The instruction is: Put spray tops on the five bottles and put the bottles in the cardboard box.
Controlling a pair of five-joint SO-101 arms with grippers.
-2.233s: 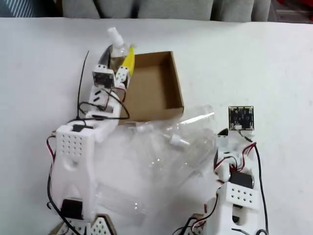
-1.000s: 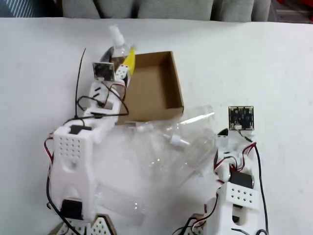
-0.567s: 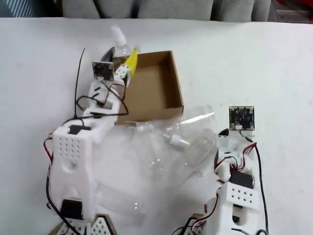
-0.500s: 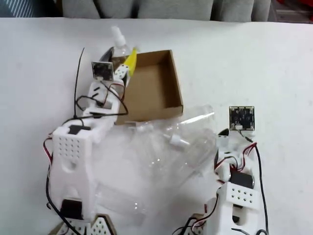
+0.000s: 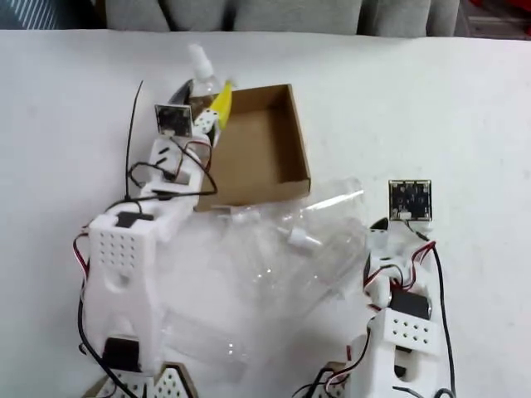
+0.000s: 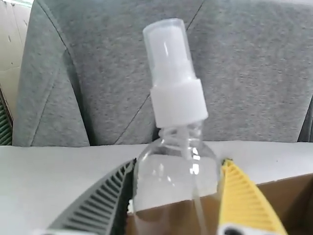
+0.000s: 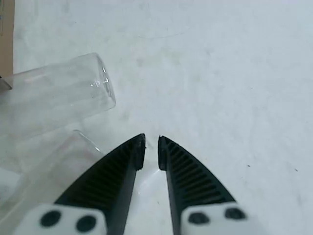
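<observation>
Capped bottle [image 6: 176, 166] was clamped upright in the left claw [image 6: 175, 196], spray top [image 6: 172, 78] up, at the far-left corner of the cardboard box [image 5: 257, 153]. The box floor lay toward the right arm from it. The bottle base was cut off, so over the rim or outside could not be told. Right claw [image 7: 151, 147] was all but together and empty, over the table [image 7: 234, 73] beside a clear plastic heap [image 5: 265, 265]. The bottles in it could not be counted.

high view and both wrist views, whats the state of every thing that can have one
Clear plastic bottle: white spray top on, gripped at the box's far left corner.
Left gripper: shut on the bottle.
Right gripper: all but shut, holding nothing, over bare table.
Brown cardboard box: open on top, nothing visible inside.
Heap of clear plastic bottles: lying on their sides.
</observation>
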